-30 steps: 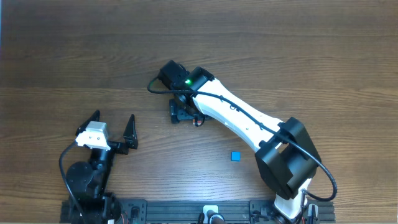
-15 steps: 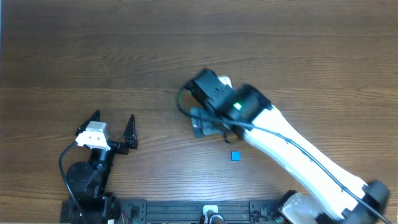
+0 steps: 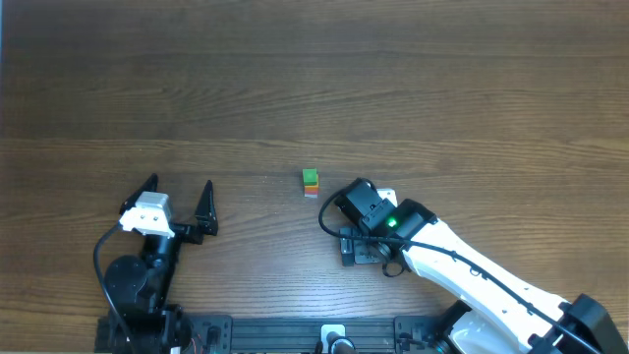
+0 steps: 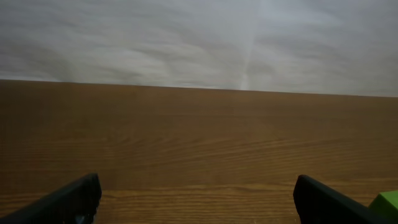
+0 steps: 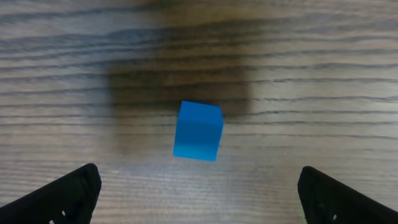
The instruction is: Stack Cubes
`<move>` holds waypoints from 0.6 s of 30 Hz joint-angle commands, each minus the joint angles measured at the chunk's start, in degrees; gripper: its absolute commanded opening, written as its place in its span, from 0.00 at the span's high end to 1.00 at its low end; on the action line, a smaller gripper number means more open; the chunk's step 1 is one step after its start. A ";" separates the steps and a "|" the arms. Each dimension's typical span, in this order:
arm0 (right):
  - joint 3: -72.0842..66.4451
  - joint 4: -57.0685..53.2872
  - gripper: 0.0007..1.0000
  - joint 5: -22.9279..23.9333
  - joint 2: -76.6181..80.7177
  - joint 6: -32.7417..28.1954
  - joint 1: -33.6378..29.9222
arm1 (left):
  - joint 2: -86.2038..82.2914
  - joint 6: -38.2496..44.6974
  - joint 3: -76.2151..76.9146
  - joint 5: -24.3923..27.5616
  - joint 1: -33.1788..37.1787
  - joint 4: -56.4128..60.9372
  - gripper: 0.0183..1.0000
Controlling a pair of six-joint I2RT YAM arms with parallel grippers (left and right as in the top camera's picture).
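Directly beneath my right claw (image 5: 199, 202), fingers spread wide and empty, lies the blue cube (image 5: 198, 131) on the wooden table (image 5: 323, 74): light and rigid by my judgement, best pinched across two opposite flat faces.

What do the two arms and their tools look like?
The left arm is black with a white wrist block and a looping black cable. The right arm is white with black joints, a green light and a black cable. The left tool and right tool have black tapered fingers.
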 commanded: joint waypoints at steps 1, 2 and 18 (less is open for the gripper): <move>-3.13 3.89 0.01 -0.92 -0.87 2.49 -0.20 | -0.42 0.85 -0.42 0.48 -0.22 0.13 0.00; -3.85 5.31 0.01 -0.92 -0.83 2.49 -0.22 | -0.42 0.85 -0.42 0.48 -0.22 0.13 0.00; -4.83 9.09 0.11 0.37 5.51 6.12 -0.20 | -0.42 0.85 -0.42 0.48 -0.22 0.13 0.00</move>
